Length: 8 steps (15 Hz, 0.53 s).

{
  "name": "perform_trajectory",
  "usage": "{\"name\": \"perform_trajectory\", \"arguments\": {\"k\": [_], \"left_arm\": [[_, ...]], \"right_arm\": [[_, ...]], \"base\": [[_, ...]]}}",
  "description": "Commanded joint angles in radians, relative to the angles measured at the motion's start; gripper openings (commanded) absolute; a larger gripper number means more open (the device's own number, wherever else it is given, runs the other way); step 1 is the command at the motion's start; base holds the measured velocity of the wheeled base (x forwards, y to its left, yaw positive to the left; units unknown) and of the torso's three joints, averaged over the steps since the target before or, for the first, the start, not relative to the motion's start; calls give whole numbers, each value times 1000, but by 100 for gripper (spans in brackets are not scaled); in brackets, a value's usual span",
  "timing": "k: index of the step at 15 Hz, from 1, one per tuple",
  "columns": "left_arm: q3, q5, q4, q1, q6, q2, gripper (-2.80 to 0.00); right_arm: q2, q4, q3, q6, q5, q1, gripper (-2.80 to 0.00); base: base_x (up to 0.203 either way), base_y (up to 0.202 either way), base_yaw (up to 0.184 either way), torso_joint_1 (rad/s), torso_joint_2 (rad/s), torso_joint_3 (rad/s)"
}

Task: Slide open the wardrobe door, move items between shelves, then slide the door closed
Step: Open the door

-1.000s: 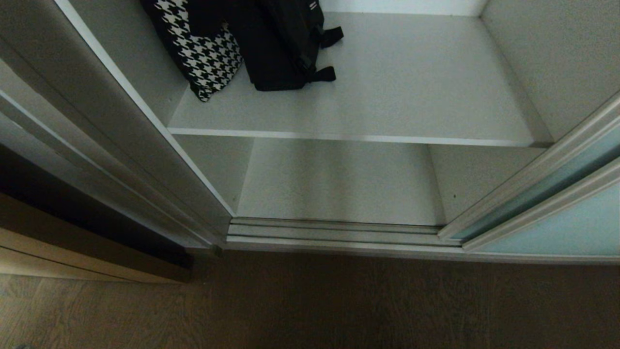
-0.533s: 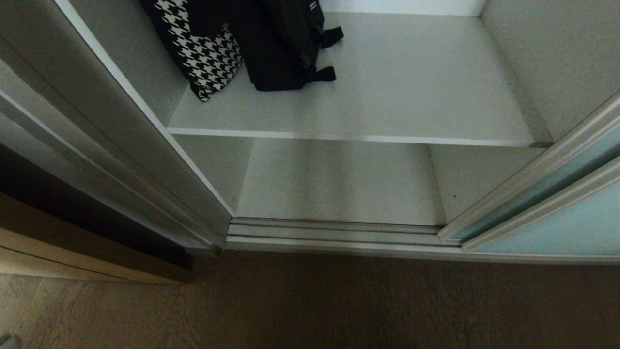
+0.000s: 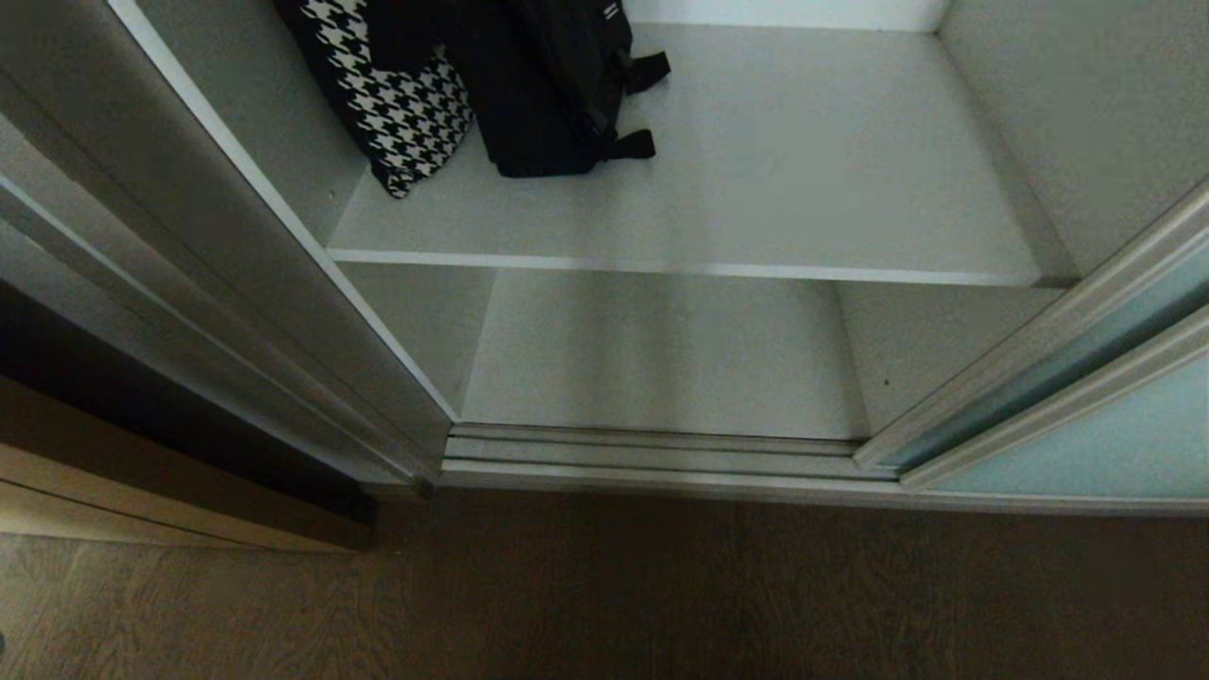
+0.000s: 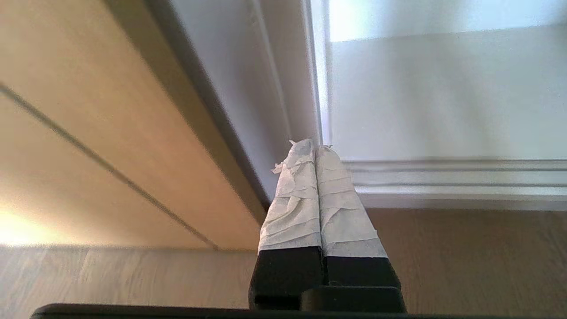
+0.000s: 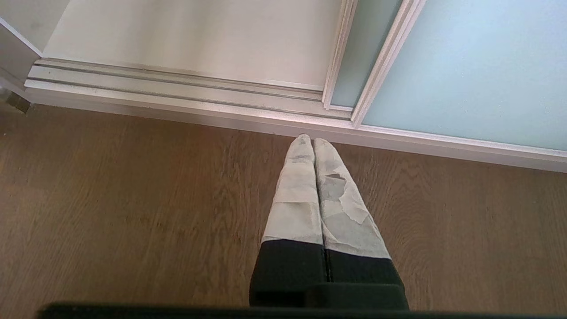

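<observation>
The sliding wardrobe door of frosted blue-green glass stands pushed to the right, leaving the wardrobe open. Inside are two white shelves, an upper one and a lower one. On the upper shelf's back left lie a black-and-white houndstooth bag and a black backpack. Neither gripper shows in the head view. My left gripper is shut and empty, low over the floor, pointing at the wardrobe's left jamb. My right gripper is shut and empty above the wooden floor, just before the door.
A ridged silver floor track runs along the wardrobe's front. A tan wooden panel stands left of the opening. Dark wooden floor lies in front. The upper shelf's right half and the lower shelf hold nothing.
A pale bit at the head view's bottom left corner half a second ago is now just a sliver at the left edge. The bags, shelves and door have not moved.
</observation>
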Motion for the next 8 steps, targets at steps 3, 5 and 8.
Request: {"name": "perform_trajectory", "arguments": {"k": [3, 5, 8], "left_arm": [[2, -188, 106, 99, -44, -103, -280], [1, -199, 255, 87, -43, -248, -280], [2, -173, 430, 76, -131, -271, -280]], "right_arm": [[-3, -1, 0, 1, 0, 1, -280], [-3, -1, 0, 1, 0, 1, -280], [-3, -1, 0, 0, 0, 0, -280]], "base": [[0, 0, 0, 0, 0, 0], [0, 0, 0, 0, 0, 0], [0, 0, 0, 0, 0, 0]]}}
